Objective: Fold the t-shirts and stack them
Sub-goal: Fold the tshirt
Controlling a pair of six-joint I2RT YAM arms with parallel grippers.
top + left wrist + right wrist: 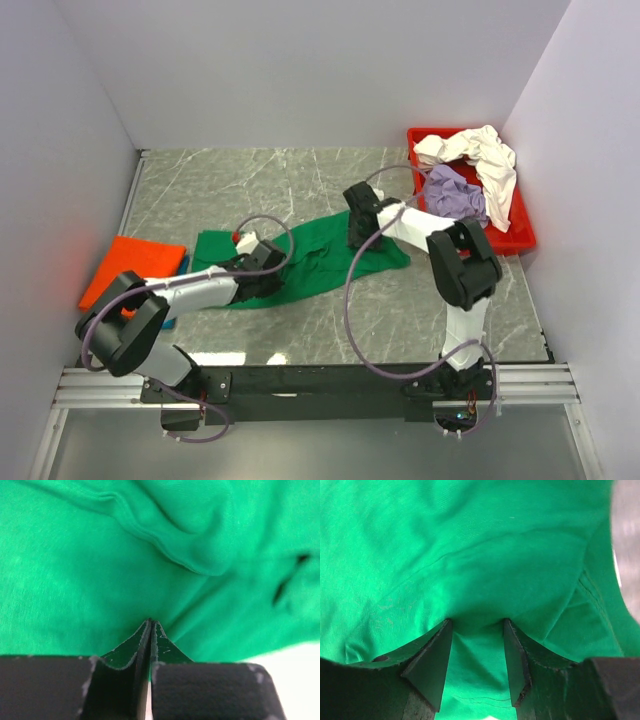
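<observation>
The bright green t-shirt (315,262) lies crumpled across the middle of the marble table. My left gripper (264,276) is down on its left part. In the left wrist view its jaws (150,621) are pressed together, pinching a fold of the green cloth (75,570). My right gripper (358,236) sits on the shirt's right part. In the right wrist view it (476,625) is open, tips pushed into the green cloth (470,545), which bulges between them. An orange t-shirt (130,265) lies folded at the left over a teal one (183,266).
A red tray (520,241) at the back right holds a cream-white t-shirt (482,156) and a lavender one (452,192). White walls close in the left, back and right. The arms' base rail (320,382) runs along the near edge.
</observation>
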